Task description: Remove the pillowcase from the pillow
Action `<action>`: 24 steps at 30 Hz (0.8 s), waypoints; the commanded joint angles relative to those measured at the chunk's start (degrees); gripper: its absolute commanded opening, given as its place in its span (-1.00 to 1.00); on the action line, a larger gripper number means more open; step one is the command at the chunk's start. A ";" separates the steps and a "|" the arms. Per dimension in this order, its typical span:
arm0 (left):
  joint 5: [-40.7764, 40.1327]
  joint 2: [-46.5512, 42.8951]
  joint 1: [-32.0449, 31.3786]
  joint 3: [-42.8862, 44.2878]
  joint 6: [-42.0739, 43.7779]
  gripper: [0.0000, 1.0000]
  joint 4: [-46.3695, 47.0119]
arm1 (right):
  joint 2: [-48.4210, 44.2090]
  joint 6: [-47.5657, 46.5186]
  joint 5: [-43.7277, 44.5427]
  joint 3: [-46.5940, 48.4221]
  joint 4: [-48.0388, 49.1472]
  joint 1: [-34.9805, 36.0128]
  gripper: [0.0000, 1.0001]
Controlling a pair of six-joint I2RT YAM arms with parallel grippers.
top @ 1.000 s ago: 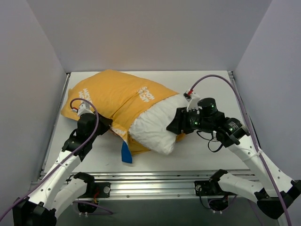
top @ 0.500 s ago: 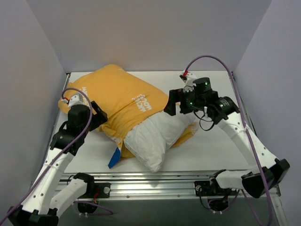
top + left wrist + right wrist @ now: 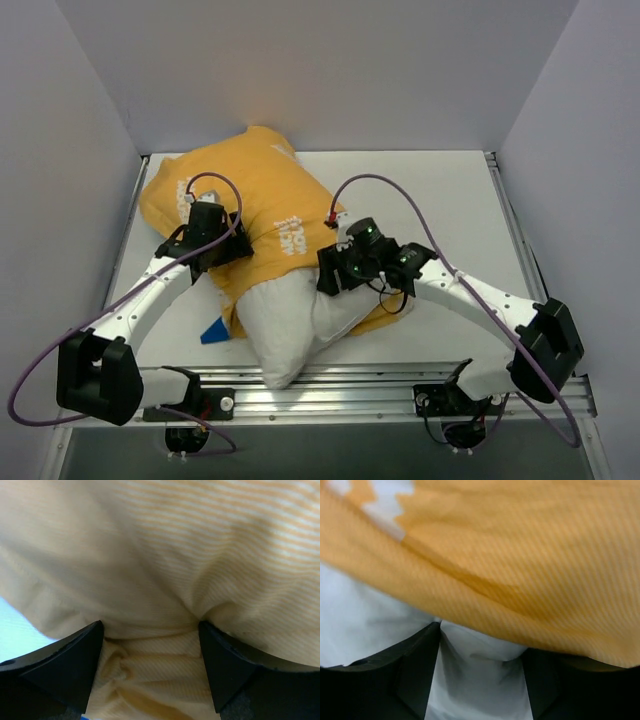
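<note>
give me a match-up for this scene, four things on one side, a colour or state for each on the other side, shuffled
Things:
1. pillowcase
2. pillow
3. left gripper
4. right gripper

Colour or state:
a. white, sticking out toward the near edge of the table
b. fingers either side of bunched yellow fabric
c. yellow-orange with white lettering
d. fingers either side of white fabric, just under the orange hem

Pairs: 1-c, 2-a, 3-b, 4-d
</note>
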 commanded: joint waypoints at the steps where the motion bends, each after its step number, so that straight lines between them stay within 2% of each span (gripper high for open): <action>1: 8.68 1.10 -5.46 2.91 3.23 0.72 7.29 | -2.96 10.24 -8.94 -4.75 0.96 10.74 0.12; 3: 8.06 1.28 -8.09 3.35 4.29 0.72 9.30 | -4.90 12.11 -7.64 -4.06 2.71 14.34 0.11; 6: 8.23 3.12 -9.86 4.83 5.52 0.72 11.77 | -4.73 12.30 -7.45 -2.56 3.51 15.59 0.11; 12: 9.55 11.38 -10.04 13.00 7.19 0.76 13.89 | 3.08 9.57 0.71 1.92 4.13 12.87 0.19; 14: 9.29 13.05 -9.43 17.40 8.77 0.80 13.80 | 6.06 9.83 7.54 4.02 7.09 12.17 0.19; 16: 8.41 13.32 -8.29 20.65 9.65 0.85 12.14 | 7.92 9.57 7.75 5.43 8.87 11.20 0.19; 18: 8.50 12.10 -5.74 24.70 9.83 0.93 9.15 | 9.77 7.56 10.38 9.56 8.52 10.32 0.21; 22: 4.64 6.48 -4.06 26.47 14.21 1.00 5.81 | 10.83 6.67 12.59 14.58 10.18 7.51 0.29; 24: 1.13 2.35 -3.89 25.59 16.15 0.89 2.91 | 11.70 7.02 10.84 17.46 11.95 4.97 0.37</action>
